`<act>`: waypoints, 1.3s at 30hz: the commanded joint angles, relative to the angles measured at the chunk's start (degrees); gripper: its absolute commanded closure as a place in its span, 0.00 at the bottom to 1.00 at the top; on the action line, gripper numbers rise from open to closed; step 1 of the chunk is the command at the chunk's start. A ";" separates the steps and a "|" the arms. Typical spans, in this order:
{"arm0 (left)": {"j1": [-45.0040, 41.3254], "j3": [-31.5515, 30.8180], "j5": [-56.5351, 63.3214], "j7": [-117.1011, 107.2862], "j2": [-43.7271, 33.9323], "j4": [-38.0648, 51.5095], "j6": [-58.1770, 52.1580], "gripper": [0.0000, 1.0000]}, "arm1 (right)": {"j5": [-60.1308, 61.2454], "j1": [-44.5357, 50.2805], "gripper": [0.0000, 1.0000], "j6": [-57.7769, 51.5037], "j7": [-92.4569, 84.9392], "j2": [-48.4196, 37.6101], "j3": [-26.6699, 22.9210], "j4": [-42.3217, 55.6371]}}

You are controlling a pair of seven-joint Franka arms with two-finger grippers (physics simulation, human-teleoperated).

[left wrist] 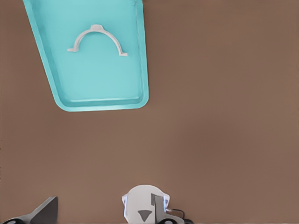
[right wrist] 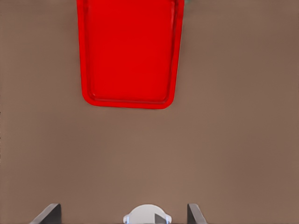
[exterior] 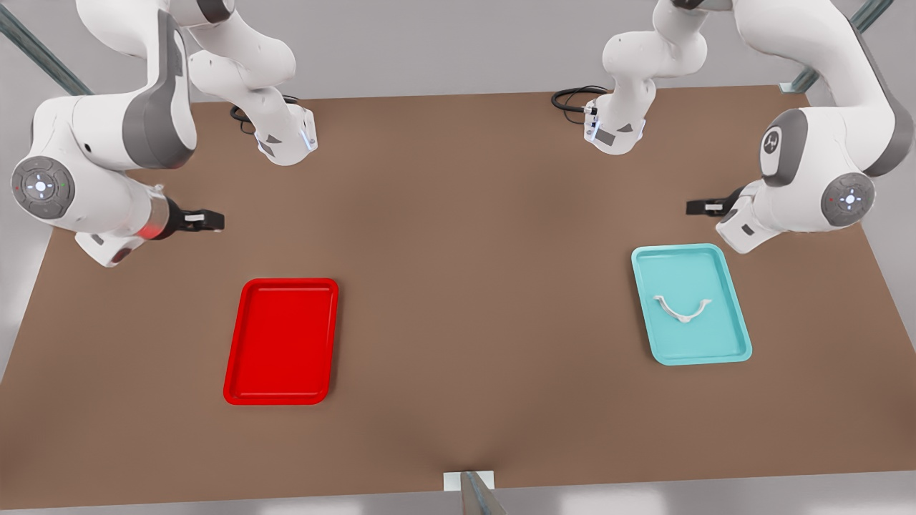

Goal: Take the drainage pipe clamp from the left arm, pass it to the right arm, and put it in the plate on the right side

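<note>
The white drainage pipe clamp [exterior: 682, 309] lies flat in the teal tray [exterior: 690, 343] at the front view's right; the left wrist view has the clamp [left wrist: 97, 39] in the same tray [left wrist: 98, 84]. My left gripper [exterior: 705, 207] hovers above the table just behind that tray, open and empty, with both fingertips [left wrist: 44, 212] in view. The red plate [exterior: 279, 343] sits empty at the front view's left, and the right wrist view looks down on the plate [right wrist: 128, 51]. Behind it my right gripper [exterior: 211, 220] hangs open and empty, its fingertips [right wrist: 49, 214] spread wide.
Both arm bases [exterior: 286, 136] [exterior: 615, 129] stand at the back of the brown table, with black cables beside them. Bare tabletop [exterior: 472, 286] stretches between the two trays. A small white block with a metal strut [exterior: 469, 483] sits at the front edge.
</note>
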 commanded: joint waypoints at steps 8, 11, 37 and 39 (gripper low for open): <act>4.09 0.84 -3.94 39.80 12.64 -14.37 42.04 0.00 | 0.27 0.07 0.00 8.81 1.83 -0.07 -0.13 -0.15; 7.96 2.60 -4.29 71.43 21.34 -14.46 53.02 0.00 | 0.36 0.07 0.00 8.81 1.83 -0.07 -0.13 -0.23; 8.84 4.80 -4.21 55.65 24.16 -24.04 67.18 0.29 | 0.36 0.16 0.00 8.81 1.83 -0.07 -0.04 -0.76; 8.84 4.71 -4.20 53.88 24.16 -24.04 67.09 0.38 | 0.36 0.16 0.00 8.72 1.83 -0.07 -0.04 -0.76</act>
